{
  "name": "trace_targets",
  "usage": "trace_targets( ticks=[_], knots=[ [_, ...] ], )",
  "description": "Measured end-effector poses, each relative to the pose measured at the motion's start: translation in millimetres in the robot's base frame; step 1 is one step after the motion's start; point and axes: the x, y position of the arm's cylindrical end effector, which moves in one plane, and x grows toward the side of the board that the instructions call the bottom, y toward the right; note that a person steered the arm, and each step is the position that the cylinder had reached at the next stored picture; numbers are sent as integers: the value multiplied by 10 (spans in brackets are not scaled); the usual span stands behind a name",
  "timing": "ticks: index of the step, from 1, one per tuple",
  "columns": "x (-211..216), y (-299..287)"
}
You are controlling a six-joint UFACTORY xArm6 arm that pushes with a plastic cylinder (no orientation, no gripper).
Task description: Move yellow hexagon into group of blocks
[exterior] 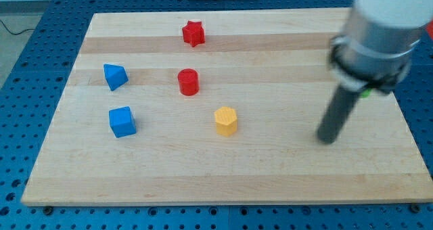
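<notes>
The yellow hexagon (226,120) sits near the middle of the wooden board (223,176). My tip (327,139) rests on the board well to the view's right of the hexagon, apart from it. A red cylinder (189,82) stands up and to the left of the hexagon. A red star (193,34) lies near the view's top. A blue triangular block (115,76) and a blue cube (122,122) lie at the view's left.
A sliver of a green block (366,93) shows at the view's right, mostly hidden behind my arm's body (379,34). The board lies on a blue perforated table (27,88).
</notes>
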Motion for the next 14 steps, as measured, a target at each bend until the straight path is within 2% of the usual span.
trace_targets(
  ticks=[1, 2, 3, 4, 6, 7, 8, 9, 10, 12, 13, 14],
  knots=[
    [360, -1044],
    [210, -2079],
    [-63, -2117],
    [-166, -1505],
    [-873, -262],
    [-568, -548],
    [-365, -1388],
    [-434, -2252],
    [-752, -2023],
    [-1005, 69],
    [-1047, 219],
    [-981, -512]
  ],
)
